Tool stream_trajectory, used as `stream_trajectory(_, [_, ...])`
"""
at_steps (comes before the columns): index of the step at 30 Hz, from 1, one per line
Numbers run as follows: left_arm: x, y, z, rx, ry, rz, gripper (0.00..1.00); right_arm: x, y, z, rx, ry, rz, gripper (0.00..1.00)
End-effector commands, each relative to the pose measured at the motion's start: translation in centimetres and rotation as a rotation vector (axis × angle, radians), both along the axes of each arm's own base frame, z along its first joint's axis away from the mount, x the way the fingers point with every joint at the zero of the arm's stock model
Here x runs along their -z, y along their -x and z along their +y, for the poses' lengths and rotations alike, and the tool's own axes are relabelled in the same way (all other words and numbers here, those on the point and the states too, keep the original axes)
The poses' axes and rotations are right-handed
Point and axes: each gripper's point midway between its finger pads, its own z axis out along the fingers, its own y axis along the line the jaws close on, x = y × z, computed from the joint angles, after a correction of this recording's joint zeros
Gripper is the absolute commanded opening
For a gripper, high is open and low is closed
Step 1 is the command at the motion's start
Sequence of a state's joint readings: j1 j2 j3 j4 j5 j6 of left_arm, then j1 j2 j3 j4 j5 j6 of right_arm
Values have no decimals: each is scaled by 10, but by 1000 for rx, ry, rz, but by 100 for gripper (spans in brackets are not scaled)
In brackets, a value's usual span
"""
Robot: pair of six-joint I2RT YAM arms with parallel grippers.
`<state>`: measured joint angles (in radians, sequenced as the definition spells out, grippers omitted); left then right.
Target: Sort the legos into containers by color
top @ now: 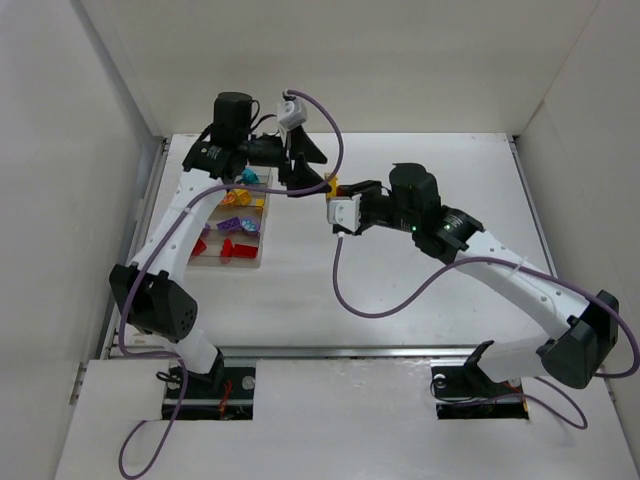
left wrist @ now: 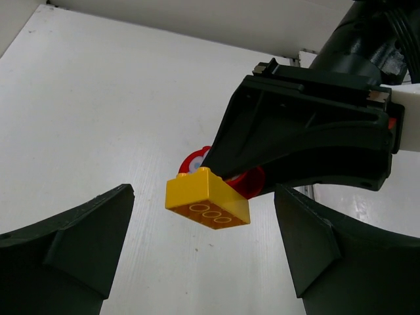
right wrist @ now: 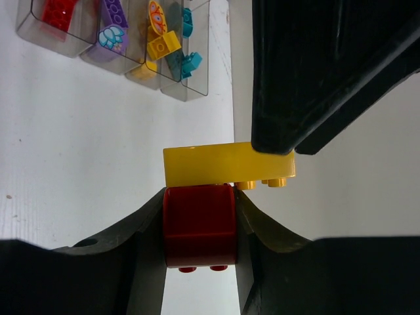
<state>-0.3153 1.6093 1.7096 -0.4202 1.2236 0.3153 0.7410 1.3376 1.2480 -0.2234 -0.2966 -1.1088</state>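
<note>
My right gripper [right wrist: 199,262] is shut on a red brick [right wrist: 199,226] that has a yellow brick [right wrist: 223,164] joined to its underside, and holds the pair in the air right of the containers [top: 222,262]. In the top view the right gripper [top: 335,192] meets my left gripper [top: 305,170] over the table. In the left wrist view my left gripper [left wrist: 203,252] is open, its jaws wide apart on either side of the yellow brick [left wrist: 207,199], not touching it. The red brick [left wrist: 249,184] shows behind it. One left finger [right wrist: 315,72] overlaps the yellow brick's right end.
The clear four-compartment box [right wrist: 39,34] holds red [top: 225,248], purple [top: 232,225], yellow [top: 250,200] and teal [top: 248,177] bricks, one colour per slot. White walls enclose the table on three sides. Purple cables [top: 350,295] hang from both arms.
</note>
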Motion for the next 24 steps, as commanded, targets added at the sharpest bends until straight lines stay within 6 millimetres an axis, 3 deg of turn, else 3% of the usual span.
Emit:
stream_trajectory(1, [-6, 3, -9, 5, 12, 5, 85, -29, 2, 4, -14, -56, -74, 0])
stream_trajectory(4, [-2, 9, -17, 36, 9, 23, 84, -34, 0, 6, -17, -57, -89, 0])
stream_trajectory(7, [0, 9, -16, 41, 4, 5, 69, -39, 0, 6, -16, -65, -97, 0])
stream_trajectory(8, [1, 7, -16, 32, -1, -6, 63, -39, 0, 6, -16, -65, -97, 0])
stream_trajectory(9, [6, 4, -16, 21, -12, 9, 50, -39, 0, 6, -16, -65, -97, 0])
stream_trajectory(12, [15, 4, -15, 27, -30, 25, 31, -40, -1, 6, -19, -60, -104, 0])
stream_trajectory(13, [19, 4, -15, 27, -37, 42, 14, -40, -1, 6, -19, -60, -104, 0])
stream_trajectory(15, [17, 5, -15, 29, -39, 36, 0, -44, 1, 5, -19, -66, -111, 0])
stream_trajectory(21, [24, 4, -1, 26, -52, 84, 0, -27, -6, -6, 49, -30, -100, 0])
stream_trajectory(24, [35, 1, 10, 13, -116, 2, 0, -25, -11, -12, 94, -56, -56, 0])
